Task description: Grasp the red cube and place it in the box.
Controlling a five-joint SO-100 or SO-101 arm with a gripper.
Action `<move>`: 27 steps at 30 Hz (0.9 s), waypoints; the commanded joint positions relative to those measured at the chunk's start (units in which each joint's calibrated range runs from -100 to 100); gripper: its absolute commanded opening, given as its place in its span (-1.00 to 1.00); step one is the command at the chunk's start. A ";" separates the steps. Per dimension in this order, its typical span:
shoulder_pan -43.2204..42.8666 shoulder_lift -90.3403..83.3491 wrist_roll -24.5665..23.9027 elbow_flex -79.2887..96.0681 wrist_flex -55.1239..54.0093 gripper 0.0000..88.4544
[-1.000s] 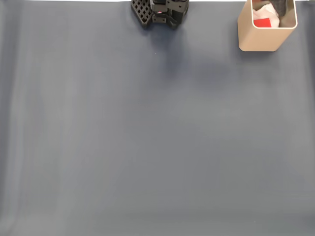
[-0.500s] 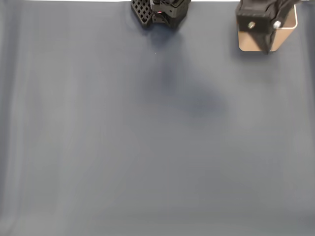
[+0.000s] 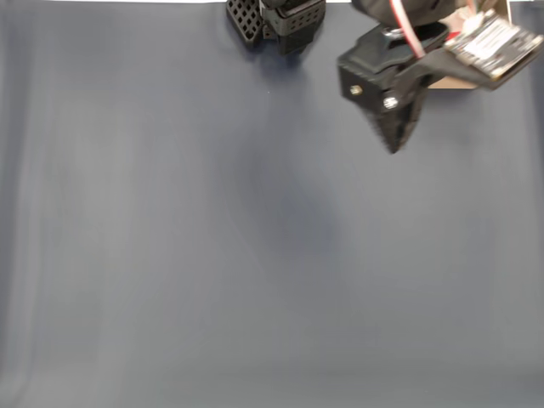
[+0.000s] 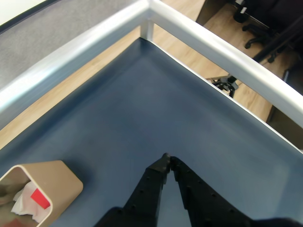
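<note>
Red cube (image 4: 40, 198) inside box (image 4: 61, 176) (lower left), hand (image 4: 167, 158) apart, closed.

Fingers (image 3: 393, 144) now off the box (image 4: 57, 176), lower-left, over mat.

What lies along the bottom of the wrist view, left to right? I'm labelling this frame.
The box, with the red cube inside it beside white wadding, then the shut black claw.
</note>
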 commanded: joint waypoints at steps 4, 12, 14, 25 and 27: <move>8.34 0.38 -0.78 -0.98 -1.60 -1.00; 18.42 -0.92 -1.71 3.12 -1.93 -1.00; 20.34 -1.78 -1.66 4.76 -2.34 -0.99; 27.65 -7.84 -1.42 17.16 -6.93 -1.00; 28.64 -10.00 -1.37 21.53 -8.33 -1.00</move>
